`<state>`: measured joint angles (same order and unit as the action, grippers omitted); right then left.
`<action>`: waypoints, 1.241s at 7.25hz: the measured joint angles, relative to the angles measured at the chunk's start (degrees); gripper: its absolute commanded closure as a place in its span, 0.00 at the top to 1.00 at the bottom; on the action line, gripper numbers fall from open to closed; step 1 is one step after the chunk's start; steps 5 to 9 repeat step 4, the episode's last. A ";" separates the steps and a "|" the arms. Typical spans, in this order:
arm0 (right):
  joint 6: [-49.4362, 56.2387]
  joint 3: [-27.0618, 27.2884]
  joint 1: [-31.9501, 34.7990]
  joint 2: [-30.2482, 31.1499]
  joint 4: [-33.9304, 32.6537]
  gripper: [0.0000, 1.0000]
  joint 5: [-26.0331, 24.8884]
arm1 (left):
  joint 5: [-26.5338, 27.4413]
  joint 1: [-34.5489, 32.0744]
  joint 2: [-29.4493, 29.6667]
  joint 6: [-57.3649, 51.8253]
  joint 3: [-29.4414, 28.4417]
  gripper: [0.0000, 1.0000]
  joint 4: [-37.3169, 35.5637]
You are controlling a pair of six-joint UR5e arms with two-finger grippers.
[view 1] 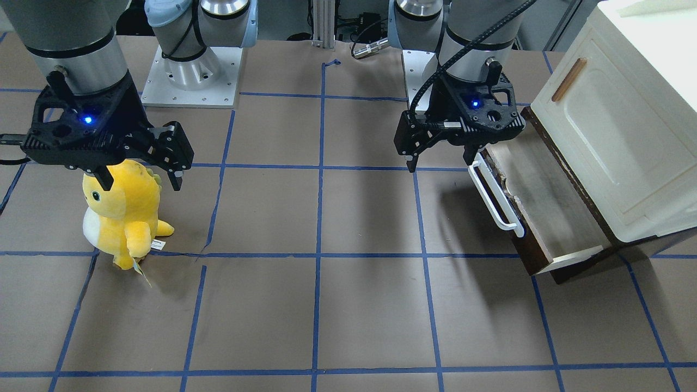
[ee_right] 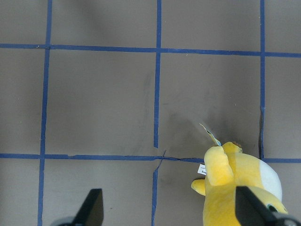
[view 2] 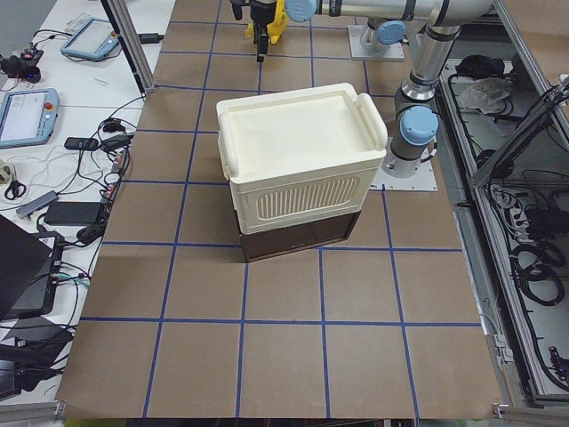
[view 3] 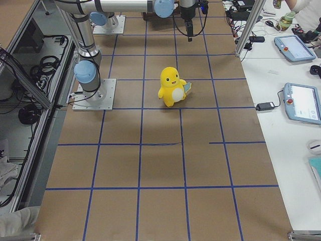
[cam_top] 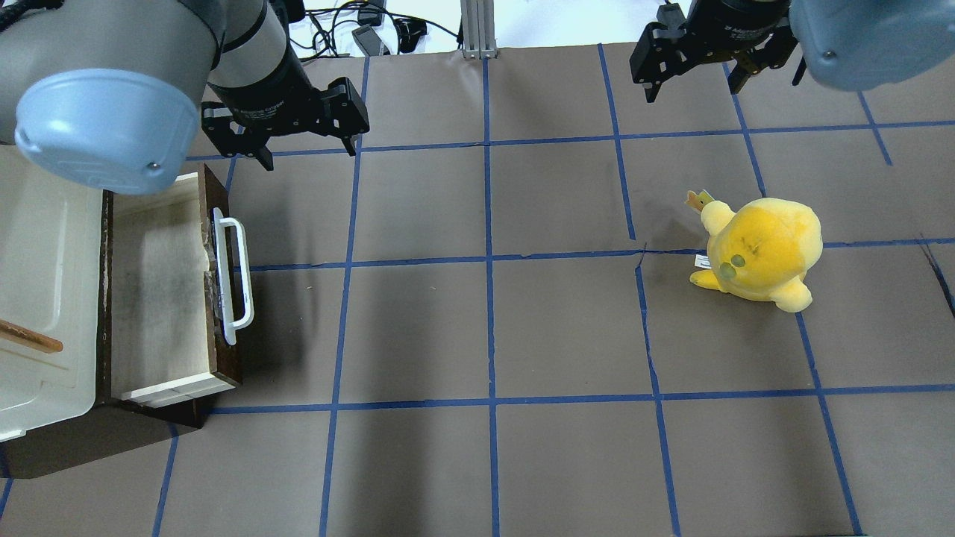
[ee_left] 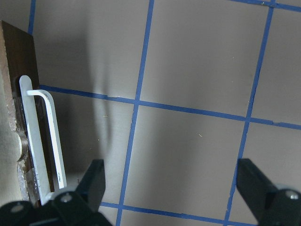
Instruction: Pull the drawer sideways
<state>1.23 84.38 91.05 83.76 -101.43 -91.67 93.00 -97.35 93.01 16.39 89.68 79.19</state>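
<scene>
Left end effector [view 1: 441, 163] is spread wide, gripping nothing, just beside the white bar handle [view 1: 495, 198]. The drawer [view 1: 544, 201] sits well out of its cabinet [view 1: 626, 136] on the surface's [view 1: 326, 305] robot-left side. I'd have you straddle the bar mid-length, then pull straight, not skewed.

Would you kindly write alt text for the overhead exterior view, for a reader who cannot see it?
The drawer stands pulled open from the cabinet at left, its white handle free, with the left tool open near its far end. A yellow plush sits at right; the right tool hangs open beyond it.
</scene>
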 measured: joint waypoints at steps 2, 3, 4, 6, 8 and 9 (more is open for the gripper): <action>0.00 0.00 0.00 0.00 0.00 1.00 0.00 | -0.01 0.00 -0.18 -0.37 -0.02 1.00 0.02; 0.00 0.00 0.00 0.00 0.00 1.00 0.02 | 0.00 -0.01 -0.34 -0.39 0.07 1.00 0.06; 0.00 0.00 0.00 0.00 0.00 1.00 0.04 | 0.04 -0.01 -0.47 -0.42 0.10 1.00 0.07; 0.00 0.00 0.00 0.00 0.00 1.00 0.04 | 0.04 -0.01 -0.47 -0.42 0.10 1.00 0.07; 0.00 0.00 0.00 0.00 0.00 1.00 0.04 | 0.04 -0.01 -0.47 -0.42 0.10 1.00 0.07; 0.00 0.00 0.00 0.00 0.00 1.00 0.04 | 0.04 -0.01 -0.47 -0.42 0.10 1.00 0.07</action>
